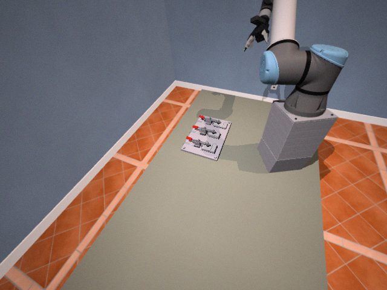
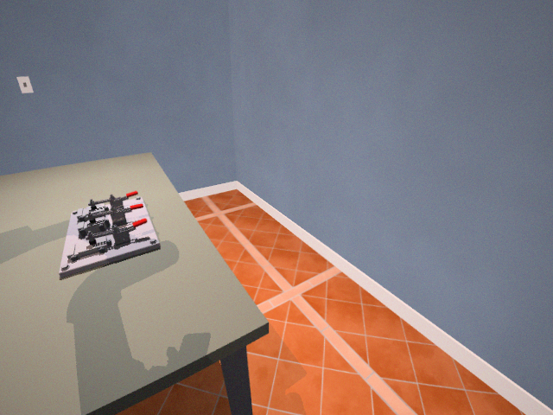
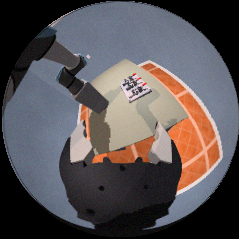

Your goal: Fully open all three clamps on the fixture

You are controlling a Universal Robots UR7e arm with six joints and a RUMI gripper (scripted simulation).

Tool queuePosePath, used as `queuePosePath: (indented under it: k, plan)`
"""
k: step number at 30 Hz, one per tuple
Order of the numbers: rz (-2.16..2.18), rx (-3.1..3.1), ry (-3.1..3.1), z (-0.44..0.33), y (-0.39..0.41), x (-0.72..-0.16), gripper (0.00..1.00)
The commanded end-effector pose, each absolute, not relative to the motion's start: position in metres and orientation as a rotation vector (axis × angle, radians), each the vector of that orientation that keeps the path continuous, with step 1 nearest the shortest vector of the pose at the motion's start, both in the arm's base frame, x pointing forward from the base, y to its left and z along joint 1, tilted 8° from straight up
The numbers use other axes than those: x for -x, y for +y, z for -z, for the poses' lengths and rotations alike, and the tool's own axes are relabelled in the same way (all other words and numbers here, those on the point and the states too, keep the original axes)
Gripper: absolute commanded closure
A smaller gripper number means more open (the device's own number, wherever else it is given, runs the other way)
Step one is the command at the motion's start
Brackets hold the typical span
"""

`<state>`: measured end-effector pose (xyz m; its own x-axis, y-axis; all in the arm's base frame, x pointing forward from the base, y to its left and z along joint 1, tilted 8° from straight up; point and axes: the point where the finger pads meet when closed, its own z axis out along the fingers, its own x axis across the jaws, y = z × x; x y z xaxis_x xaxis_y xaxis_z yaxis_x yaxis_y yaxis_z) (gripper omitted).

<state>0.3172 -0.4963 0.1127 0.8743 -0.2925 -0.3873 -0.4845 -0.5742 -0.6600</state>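
Note:
A light grey fixture plate [image 1: 195, 150] [image 2: 89, 263] [image 3: 135, 88] lies flat on the table [image 1: 203, 218] [image 2: 187, 285] [image 3: 124, 124]. It carries three toggle clamps with red handles: the far one [image 1: 201, 117] [image 2: 131, 194], the middle one [image 1: 195, 126] [image 2: 136, 206] and the near one [image 1: 188, 138] [image 2: 139, 221]. All three handles lie low, and each clamp arm reaches over a small grey part [image 1: 210, 148]. My gripper [image 1: 256, 41] [image 3: 120, 121] is open and empty, high above the table's far end and far from the fixture. It is not in the exterior view.
The arm's grey pedestal [image 1: 293, 140] stands on the table to the right of the fixture. The table's edges drop to an orange tiled floor [image 1: 353, 193] [image 2: 339, 312]. Blue walls stand behind.

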Motion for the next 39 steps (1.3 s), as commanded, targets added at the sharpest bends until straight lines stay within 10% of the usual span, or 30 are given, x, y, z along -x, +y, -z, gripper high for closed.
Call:
queuePosePath:
  k: [1, 39]
  plan:
    - [-0.298, 2.221, 0.558, -0.114, -0.496, -0.317, 0.0]
    - [-0.356, 2.258, 0.612, -0.095, -0.484, -0.337, 0.0]
